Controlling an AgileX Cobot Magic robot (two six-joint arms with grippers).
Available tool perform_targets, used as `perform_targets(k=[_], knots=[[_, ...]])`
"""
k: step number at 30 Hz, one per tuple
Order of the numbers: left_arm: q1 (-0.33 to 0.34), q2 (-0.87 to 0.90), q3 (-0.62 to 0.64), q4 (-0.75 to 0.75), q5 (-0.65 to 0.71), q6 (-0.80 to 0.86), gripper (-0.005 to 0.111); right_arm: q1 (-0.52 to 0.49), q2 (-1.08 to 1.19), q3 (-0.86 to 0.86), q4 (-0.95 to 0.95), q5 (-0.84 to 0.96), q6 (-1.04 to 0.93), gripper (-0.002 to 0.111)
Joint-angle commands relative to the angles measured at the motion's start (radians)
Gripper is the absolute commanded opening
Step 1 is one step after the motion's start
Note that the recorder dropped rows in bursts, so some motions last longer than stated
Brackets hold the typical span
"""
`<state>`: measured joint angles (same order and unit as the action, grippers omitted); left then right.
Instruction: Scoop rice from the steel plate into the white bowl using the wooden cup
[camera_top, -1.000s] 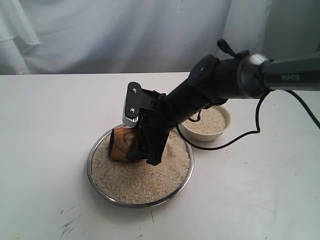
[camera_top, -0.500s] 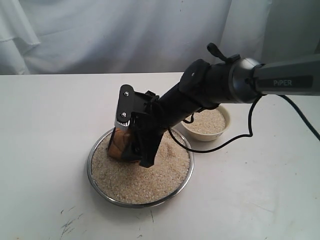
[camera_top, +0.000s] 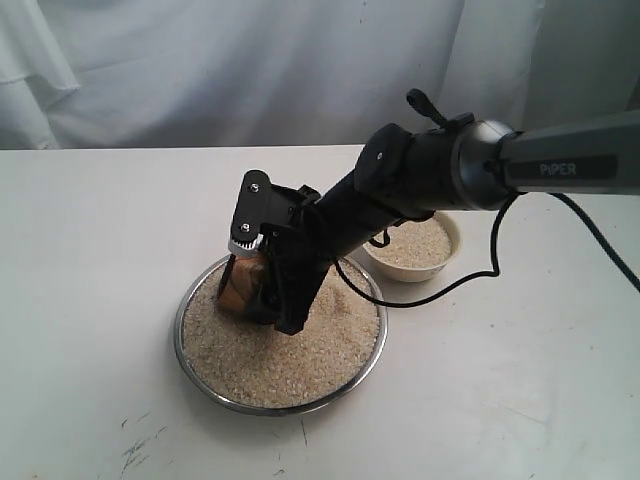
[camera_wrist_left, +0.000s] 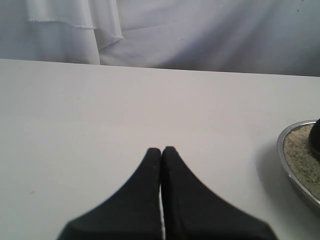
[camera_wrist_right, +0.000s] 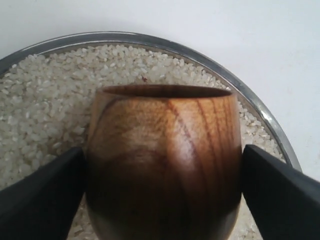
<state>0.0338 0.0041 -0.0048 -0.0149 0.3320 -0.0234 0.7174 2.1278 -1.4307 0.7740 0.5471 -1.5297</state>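
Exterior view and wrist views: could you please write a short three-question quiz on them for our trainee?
1. True or false: the right tool grips the cup over the plate.
2. Where is the bowl? A) beside the plate B) inside the plate C) stacked on the cup
3. Fill in: the left tool is ____ (open or shut).
Key: 1 true; 2 A; 3 shut.
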Motion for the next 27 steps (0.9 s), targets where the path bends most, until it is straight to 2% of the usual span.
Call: perform_targets(k=[1, 16, 23, 27], knots=[[-0.003, -0.004, 0.005, 0.001, -0.013, 0.0, 0.0, -0.002, 0.024, -0.005, -0.02, -0.021, 0.004, 0.075], [-0.003, -0.004, 0.005, 0.001, -0.013, 0.0, 0.0, 0.005, 0.048, -0.005, -0.016, -0.057, 0.004, 0.074], [-0.003, -0.004, 0.005, 0.001, -0.013, 0.0, 0.0, 0.01, 0.048, -0.005, -0.021, -0.072, 0.009, 0.06], [-0.003, -0.004, 0.005, 0.001, -0.013, 0.0, 0.0, 0.013, 0.048, -0.005, -0.053, -0.072, 0.011, 0.042]])
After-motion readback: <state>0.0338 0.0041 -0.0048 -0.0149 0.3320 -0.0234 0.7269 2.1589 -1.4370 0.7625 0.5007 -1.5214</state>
